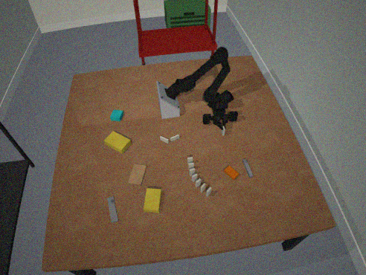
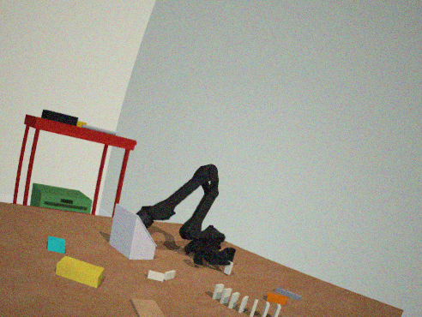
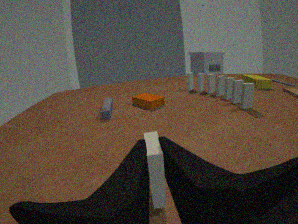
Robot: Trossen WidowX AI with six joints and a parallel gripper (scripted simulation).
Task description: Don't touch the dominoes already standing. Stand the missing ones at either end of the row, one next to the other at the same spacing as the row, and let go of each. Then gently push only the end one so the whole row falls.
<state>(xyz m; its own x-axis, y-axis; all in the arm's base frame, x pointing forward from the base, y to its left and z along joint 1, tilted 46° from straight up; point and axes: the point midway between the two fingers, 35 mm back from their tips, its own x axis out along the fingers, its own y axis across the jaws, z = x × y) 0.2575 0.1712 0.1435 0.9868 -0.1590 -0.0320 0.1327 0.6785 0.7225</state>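
One white domino (image 1: 223, 131) (image 2: 228, 268) (image 3: 156, 175) pinched upright in nearly closed jaws (image 1: 222, 127) (image 2: 229, 263); seven standing in a curved row, well apart from it.

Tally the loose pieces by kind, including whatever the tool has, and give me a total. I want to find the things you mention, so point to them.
White dominoes standing in the row (image 1: 192, 172) (image 2: 233, 300) (image 3: 247, 96): 7
White domino in the tool (image 1: 223, 131) (image 2: 228, 269) (image 3: 152, 144): 1
White dominoes lying apart (image 1: 164, 140) (image 2: 155, 275): 2
Yellow blocks (image 1: 152, 201) (image 2: 80, 272) (image 3: 257, 82): 2
Grey bars (image 1: 112, 209) (image 2: 287, 294) (image 3: 106, 108): 2
Teal block (image 1: 117, 115) (image 2: 57, 244): 1
Orange block (image 1: 231, 172) (image 2: 276, 299) (image 3: 148, 101): 1
Tan block (image 1: 137, 175) (image 2: 147, 308): 1
Total: 17
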